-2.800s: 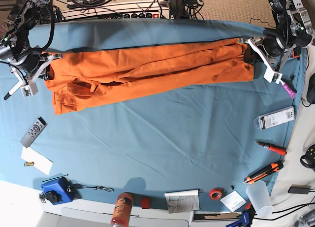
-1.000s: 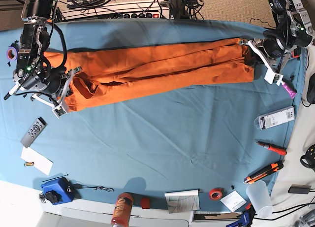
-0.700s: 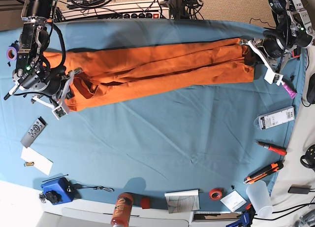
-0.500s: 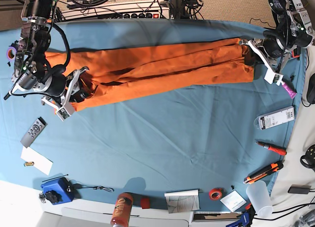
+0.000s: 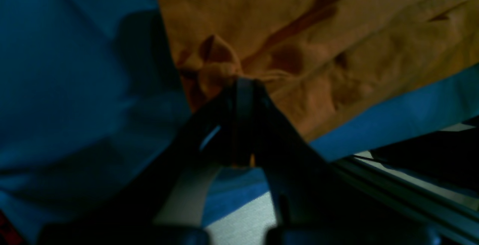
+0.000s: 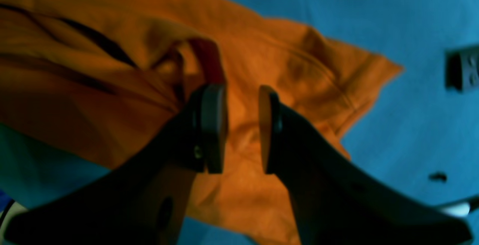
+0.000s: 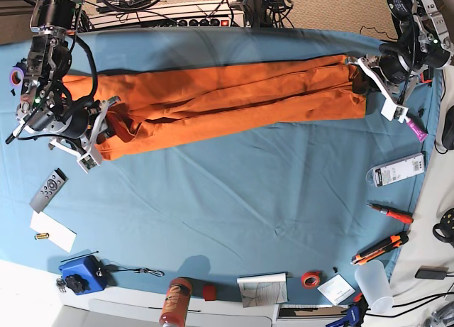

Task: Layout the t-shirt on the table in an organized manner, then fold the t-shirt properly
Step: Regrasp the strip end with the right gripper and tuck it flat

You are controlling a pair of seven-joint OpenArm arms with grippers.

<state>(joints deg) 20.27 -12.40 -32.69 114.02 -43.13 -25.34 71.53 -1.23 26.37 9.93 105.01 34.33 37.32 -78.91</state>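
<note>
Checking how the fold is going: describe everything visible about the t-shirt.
The t-shirt is plain orange, soft-looking cloth, creased, stretched in a long band across the far half of the teal table. The left end effector is shut on one end; the open right end effector hovers at the other, rumpled end.

The overhead view is evenly bright and sharp, with faint shadows on the wrinkled teal-blue table cloth [image 7: 234, 199]. Both wrist views are soft, and the left one is dim; their dark gripper fingers [image 6: 209, 125] are blurred, and the bright orange cotton t-shirt [image 5: 318, 50] looks murky in the left one.
</note>
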